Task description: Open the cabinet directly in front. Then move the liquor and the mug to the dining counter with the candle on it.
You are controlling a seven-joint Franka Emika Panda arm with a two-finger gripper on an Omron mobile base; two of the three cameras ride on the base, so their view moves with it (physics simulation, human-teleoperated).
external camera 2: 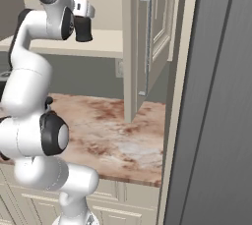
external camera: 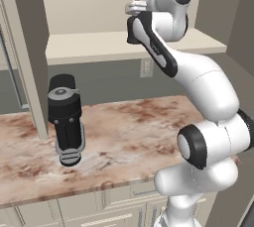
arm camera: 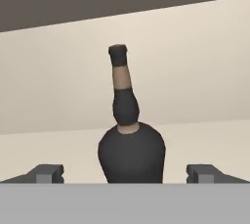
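**Desk:** Where's the gripper right now?

**Me:** Raised to the cabinet shelf. In the left base view I see the hand near the top centre of the frame, reaching into the open cabinet. In the hand view the gripper has its two fingertips low at the left and right of the frame, spread wide, with nothing pinched between them.

**Desk:** And the liquor?

**Me:** The liquor stands upright on the beige shelf, centre of the hand view, its dark round body sitting in the gap between the tips and its thin neck rising to mid-frame. I can't tell whether the tips touch it. In the left base view only its neck top pokes above the hand.

**Desk:** Cabinet doors?

**Me:** Swung open. In the right base view one door with a long grey bar handle hangs edge-on at upper centre.

**Desk:** Anything below?

**Me:** A stout black appliance stands on the marbled stone counter, left of centre in the left base view.
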